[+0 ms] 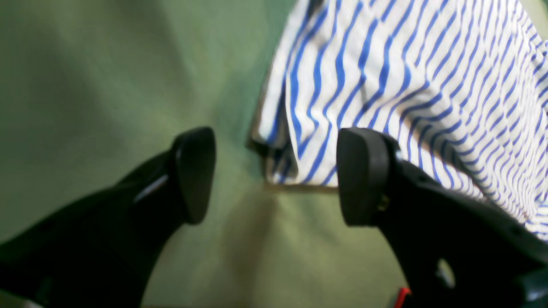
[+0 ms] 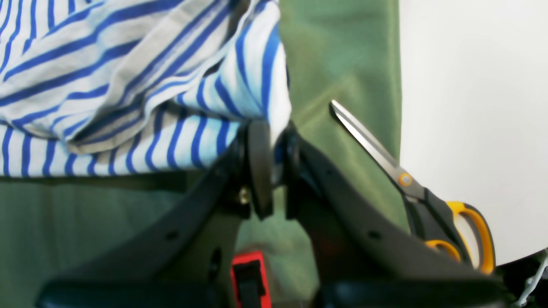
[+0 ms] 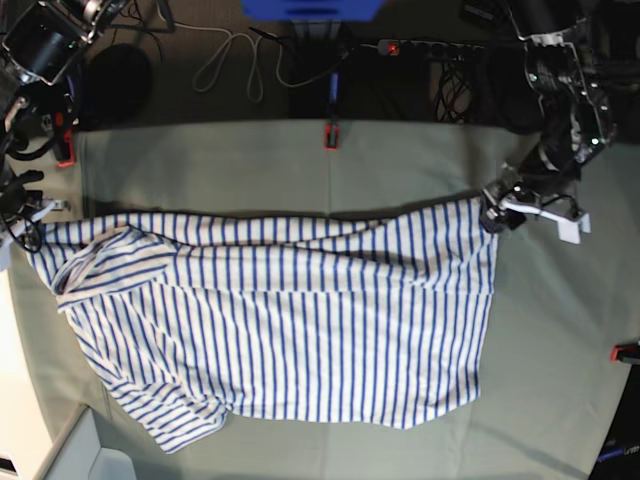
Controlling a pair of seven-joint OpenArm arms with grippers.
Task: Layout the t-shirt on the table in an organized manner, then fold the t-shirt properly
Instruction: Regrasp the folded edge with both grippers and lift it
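T-shirt [image 3: 290, 320] spread across the table [image 3: 560, 340], right fingers [image 2: 260, 167] pinching its edge, left fingers [image 1: 195, 175] apart.

Even, diffuse overhead light falls on the table [image 3: 400, 160], bright and without glare, while the background beyond its far edge is dim. Both wrist views are mostly sharp, with the near black fingers [image 1: 195, 171] out of focus and the t-shirt [image 1: 406, 85] stripes crisp. A faint shadow lies under the cloth's edge; lines bend toward the corners.
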